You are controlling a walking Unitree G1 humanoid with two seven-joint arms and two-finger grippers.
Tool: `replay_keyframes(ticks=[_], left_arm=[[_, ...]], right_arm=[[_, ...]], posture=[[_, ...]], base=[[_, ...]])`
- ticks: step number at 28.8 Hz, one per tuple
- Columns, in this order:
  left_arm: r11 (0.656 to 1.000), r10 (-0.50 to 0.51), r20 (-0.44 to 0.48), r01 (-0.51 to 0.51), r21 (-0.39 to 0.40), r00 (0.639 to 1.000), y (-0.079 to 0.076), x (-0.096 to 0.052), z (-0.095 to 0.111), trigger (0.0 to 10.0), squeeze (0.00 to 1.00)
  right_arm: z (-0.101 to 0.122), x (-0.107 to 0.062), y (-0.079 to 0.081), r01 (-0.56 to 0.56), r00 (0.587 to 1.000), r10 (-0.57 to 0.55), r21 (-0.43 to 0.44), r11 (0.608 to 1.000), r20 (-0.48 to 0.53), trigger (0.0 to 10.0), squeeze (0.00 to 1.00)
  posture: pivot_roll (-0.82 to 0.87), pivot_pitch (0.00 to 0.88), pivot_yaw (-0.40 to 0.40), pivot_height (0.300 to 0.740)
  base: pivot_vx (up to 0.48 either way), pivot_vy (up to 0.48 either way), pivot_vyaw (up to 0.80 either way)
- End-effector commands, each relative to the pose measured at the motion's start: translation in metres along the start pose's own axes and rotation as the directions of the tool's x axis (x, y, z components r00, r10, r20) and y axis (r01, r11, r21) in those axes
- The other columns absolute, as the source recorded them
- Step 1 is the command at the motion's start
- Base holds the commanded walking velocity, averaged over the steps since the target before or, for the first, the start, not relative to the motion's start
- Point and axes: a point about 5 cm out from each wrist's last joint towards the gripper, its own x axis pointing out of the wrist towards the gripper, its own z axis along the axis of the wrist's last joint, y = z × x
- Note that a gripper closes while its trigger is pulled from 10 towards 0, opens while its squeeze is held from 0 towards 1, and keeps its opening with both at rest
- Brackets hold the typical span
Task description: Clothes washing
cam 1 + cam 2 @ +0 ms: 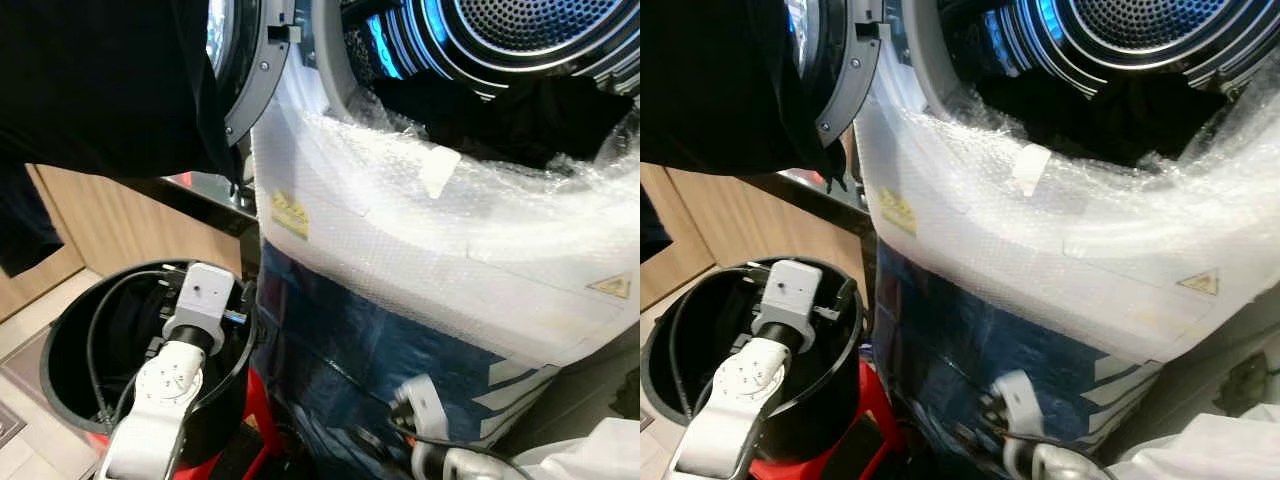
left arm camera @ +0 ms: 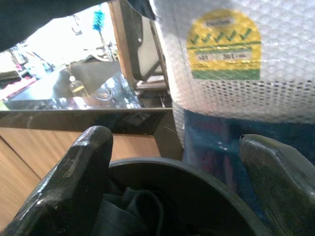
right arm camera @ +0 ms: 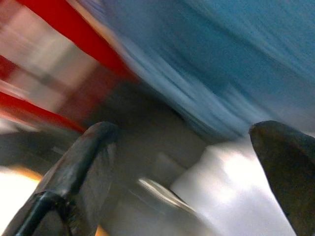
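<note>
Wrapped washing machine, left gripper spread above basket clothes

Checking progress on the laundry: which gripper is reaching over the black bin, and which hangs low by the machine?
The left gripper, fingers apart, points across the top of the black bin holding dark clothes; the right gripper sits low beside the wrapped washing machine.

black bucket, blue drum, yellow sticker

You had blue light glowing inside the drum and white glare off the bubble wrap. The garment at upper left was near black. Your right wrist view was smeared with motion blur; the left wrist's window was overexposed.
</note>
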Motion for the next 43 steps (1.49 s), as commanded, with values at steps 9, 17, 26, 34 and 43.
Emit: replay_keyframes(ticks=[9, 17, 26, 34, 43], left_arm=[[0.976, 0.110, -0.096, -0.125, -0.177, 0.989, 0.031, -0.002, -0.004, 10.0, 0.00], [0.930, 0.235, -0.323, -0.308, -0.200, 0.917, 0.073, -0.006, -0.045, 10.0, 0.56], [0.913, 0.211, -0.399, -0.326, -0.244, 0.892, 0.099, 0.006, -0.066, 10.0, 1.00], [0.886, 0.184, -0.467, -0.351, -0.302, 0.865, 0.116, 0.021, -0.074, 10.0, 1.00], [0.852, 0.132, -0.507, -0.359, -0.380, 0.852, 0.109, 0.033, -0.083, 10.0, 1.00]], right_arm=[[-0.061, -0.004, -0.015, 0.205, 0.966, -0.201, 0.008, 0.979, -0.162, 10.0, 0.00], [-0.079, -0.005, -0.014, 0.254, 0.948, -0.237, 0.056, 0.966, -0.213, 10.0, 0.64], [-0.079, -0.002, -0.005, 0.264, 0.944, -0.253, 0.028, 0.964, -0.211, 10.0, 0.00], [-0.080, -0.002, -0.005, 0.271, 0.944, -0.255, 0.052, 0.961, -0.210, 10.0, 0.00], [-0.086, -0.006, -0.015, 0.288, 0.936, -0.276, 0.022, 0.958, -0.220, 10.0, 0.00]], posture=[[0.07, 0.096, -0.044, 0.740], [0.08, 0.101, -0.038, 0.740], [0.07, 0.106, -0.035, 0.740], [0.04, 0.104, -0.038, 0.740], [0.01, 0.088, -0.058, 0.740]], base=[[0.000, 0.000, 0.00], [0.000, 0.000, 0.00], [0.000, 0.000, 0.00], [0.000, 0.000, 0.00], [0.000, 0.000, 0.00]])
